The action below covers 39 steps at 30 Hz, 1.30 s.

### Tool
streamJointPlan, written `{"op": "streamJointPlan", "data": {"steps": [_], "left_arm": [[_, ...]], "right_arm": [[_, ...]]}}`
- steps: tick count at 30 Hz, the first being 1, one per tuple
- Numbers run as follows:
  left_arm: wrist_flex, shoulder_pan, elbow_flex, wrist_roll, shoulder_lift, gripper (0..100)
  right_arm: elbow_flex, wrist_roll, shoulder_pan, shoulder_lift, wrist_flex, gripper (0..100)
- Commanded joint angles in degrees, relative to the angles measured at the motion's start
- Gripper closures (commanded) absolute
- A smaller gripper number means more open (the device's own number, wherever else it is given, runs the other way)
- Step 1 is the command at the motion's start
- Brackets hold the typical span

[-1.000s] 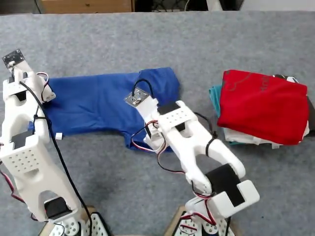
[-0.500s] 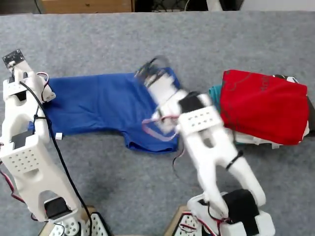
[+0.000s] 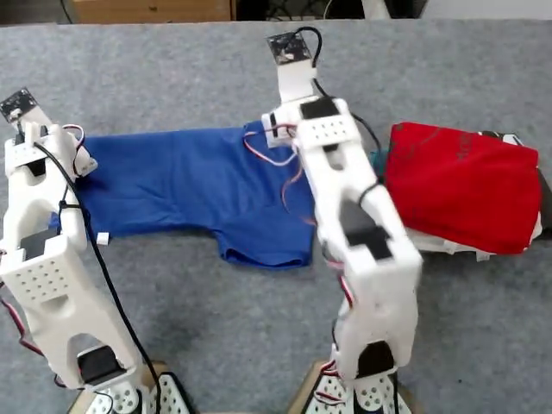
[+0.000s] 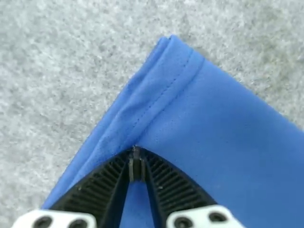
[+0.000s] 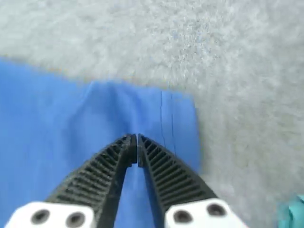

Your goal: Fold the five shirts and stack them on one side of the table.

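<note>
Left arm [image 3: 39, 259] & right arm [image 3: 332, 172] were white plastic w/ black servos, dotted panels, black + red cables. Left gripper [image 4: 136, 152] & right gripper [image 5: 132, 137] had black ribbed fingers [image 4: 166, 185], white screwed bases.

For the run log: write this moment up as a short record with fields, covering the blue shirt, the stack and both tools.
shirt in work: blue shirt, spread flat on the grey table, folded in half lengthwise
left tool: shut on a hemmed corner of the blue shirt
right tool: shut, tips over the blue shirt near its far edge; whether it pinches cloth is unclear
stack: folded red shirt on top, white and teal layers under it, lying beside the blue shirt on the right arm's side
left to do: finish folding the blue shirt and add it to the stack
</note>
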Motion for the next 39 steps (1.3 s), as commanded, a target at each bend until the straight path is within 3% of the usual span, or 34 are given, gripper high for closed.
{"op": "streamJointPlan", "data": {"steps": [1,10,14,18,20,22,27,33,39], "left_arm": [[-0.97,-1.45,-1.98,0.62,0.09,97],[-2.20,-3.56,-3.03,2.46,0.09,97],[-2.29,-3.47,-3.12,3.08,-0.44,97],[-2.11,-3.82,-3.12,4.48,-0.62,97],[-2.11,-5.14,-3.12,8.70,-1.67,97],[-2.20,-5.76,-2.59,8.53,-3.43,97],[-3.43,-5.58,1.54,8.44,-6.51,97],[-8.62,-5.32,7.08,8.35,-10.73,97],[-12.66,-3.21,11.30,5.36,-13.54,97]], "right_arm": [[-17.10,-1.49,3.78,13.49,2.02,98.6],[-60.09,-0.97,8.62,36.62,22.42,98.6],[-78.37,6.15,5.98,41.10,38.24,98.6],[-77.05,11.34,2.81,34.33,48.00,98.6],[-77.58,11.52,2.90,30.64,47.91,98.6],[-76.88,12.04,2.37,25.36,48.00,98.6],[-69.76,20.84,-0.62,14.55,48.18,98.6],[-45.67,32.53,-3.34,0.13,48.18,98.6],[-14.02,50.20,-5.98,-17.63,47.65,98.5]]}}
